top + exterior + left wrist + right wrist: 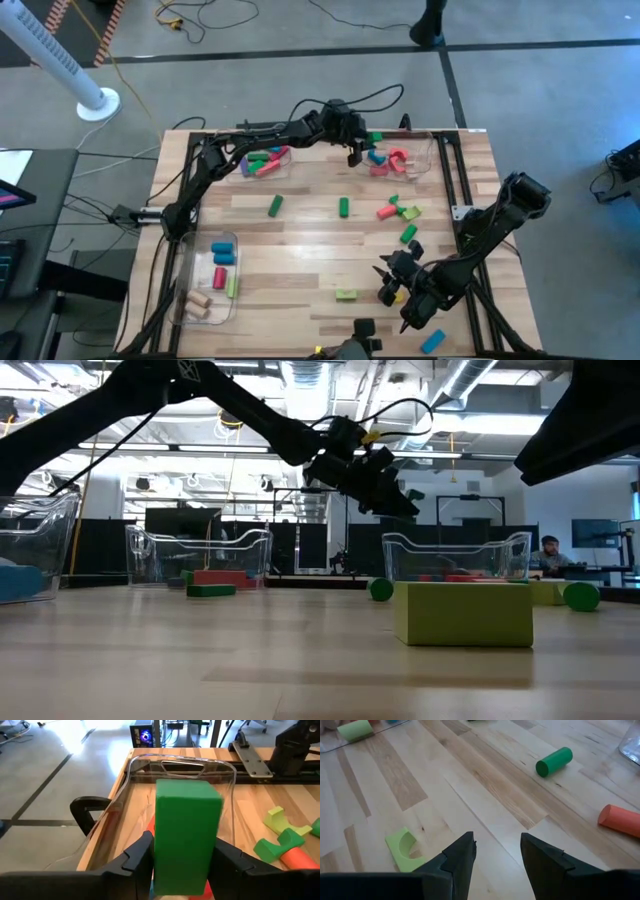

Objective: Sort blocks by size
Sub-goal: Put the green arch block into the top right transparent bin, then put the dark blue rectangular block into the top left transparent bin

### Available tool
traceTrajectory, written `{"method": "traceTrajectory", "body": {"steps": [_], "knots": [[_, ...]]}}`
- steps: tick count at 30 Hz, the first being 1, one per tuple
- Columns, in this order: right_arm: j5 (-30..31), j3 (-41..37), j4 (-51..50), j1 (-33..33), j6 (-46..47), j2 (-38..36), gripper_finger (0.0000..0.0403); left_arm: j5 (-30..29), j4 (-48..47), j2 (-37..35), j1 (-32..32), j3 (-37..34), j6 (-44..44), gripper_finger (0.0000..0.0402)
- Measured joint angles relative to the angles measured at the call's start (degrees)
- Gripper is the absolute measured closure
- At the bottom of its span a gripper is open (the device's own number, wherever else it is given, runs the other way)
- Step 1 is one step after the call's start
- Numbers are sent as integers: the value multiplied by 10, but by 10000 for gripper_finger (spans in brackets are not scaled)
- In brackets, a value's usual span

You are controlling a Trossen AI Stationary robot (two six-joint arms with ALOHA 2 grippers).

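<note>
Left gripper (182,862), raised above the far right part of the tabletop (300,260), jaws clamped on the two sides of a green block (187,832) held upright over a clear bin (225,772); in the high view this gripper (357,150) hangs just beside the far right bin (435,150), which holds red and blue pieces; in the low view the arm reaches in from the upper left with the gripper (385,490) well above the bin's rim (455,545).

Right gripper (497,855), at the near right of the tabletop, jaws apart with nothing between them, bare wood showing in the gap; a light green arch block (402,850) lies near it, a green cylinder (554,761) and an orange cylinder (620,820) farther off; in the high view this gripper (395,275) sits beside the light green arch block (346,294).

Remaining blocks: green pieces loose at mid-tabletop (275,206), a red and green cluster (400,210) toward the right, a blue block (432,342) at the near edge; a far left bin (262,160) with mixed colours; a near left bin (212,280) with blue, red, green and plain wood pieces.
</note>
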Motion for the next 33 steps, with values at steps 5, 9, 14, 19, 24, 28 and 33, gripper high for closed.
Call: {"method": "traceTrajectory", "body": {"steps": [5, 9, 14, 19, 24, 28, 33], "knots": [[0, 0, 0, 0, 0, 0, 214, 0, 0, 0, 1, 0, -7, 245], [0, 0, 0, 0, 0, 0, 214, 0, -1, 0, 3, 0, -10, 244], [0, 0, 0, 0, 0, 0, 214, 0, -6, 0, 3, 0, -10, 243], [0, 0, 6, 0, -7, 0, 214, 0, -8, 0, 3, 0, -11, 243], [0, 0, 6, 0, -7, 0, 214, 39, 9, -1, 3, 0, -49, 243], [0, 0, 5, 0, -7, 0, 214, 71, 14, -10, 2, -1, -66, 243], [0, 0, 4, 1, -9, 0, 214, 89, -37, -35, -5, -1, -47, 243]]}}
